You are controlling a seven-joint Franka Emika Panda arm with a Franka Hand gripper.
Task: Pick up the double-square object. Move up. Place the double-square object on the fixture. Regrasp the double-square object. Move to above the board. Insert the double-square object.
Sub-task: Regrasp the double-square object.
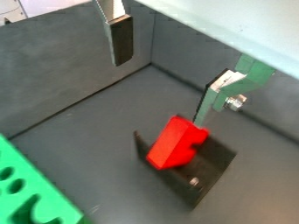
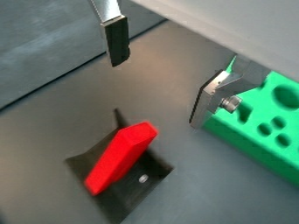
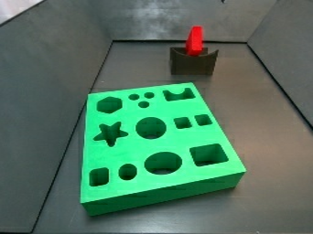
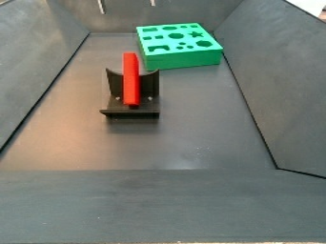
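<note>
From my console the board [image 3: 156,142] lies flat on the dark surface [image 3: 269,146] in a side view, well apart from the fixture [image 3: 193,61] at the far wall. The double-square object [image 3: 193,37] stands upright in the fixture's notch; in both wrist views it leans there, red against the grey [image 1: 177,143] [image 2: 118,157]. The gripper [image 1: 176,61] hangs above it, jaws spread wide and pinching nothing, one finger [image 2: 115,41] clear of the piece.
</note>
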